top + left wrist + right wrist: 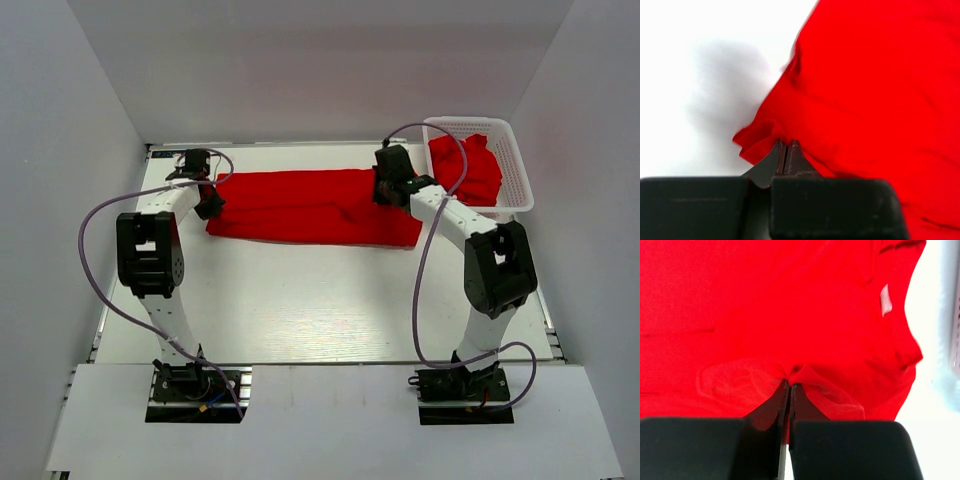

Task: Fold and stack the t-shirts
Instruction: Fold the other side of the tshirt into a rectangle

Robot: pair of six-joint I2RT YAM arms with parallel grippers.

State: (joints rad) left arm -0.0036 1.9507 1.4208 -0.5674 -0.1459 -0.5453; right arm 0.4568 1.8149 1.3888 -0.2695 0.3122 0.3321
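Top external view: red t-shirt (pixel 315 207) stretched across the far counter (pixel 300 300), left tool (pixel 785 146) pinched tight on its left edge, right tool (pixel 789 385) likewise closed on fabric near its right end.

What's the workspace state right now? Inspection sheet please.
Surface: white table, no marks seen.
Job's things: one red t-shirt folded into a long band across the far side; red cloth bunched in the basket.
Clutter: white lattice basket, far right corner.
Grippers: left gripper shut on the band's left end; right gripper shut near its right end.
Cables: a purple cable loops off each arm.
Surroundings: plain white walls.
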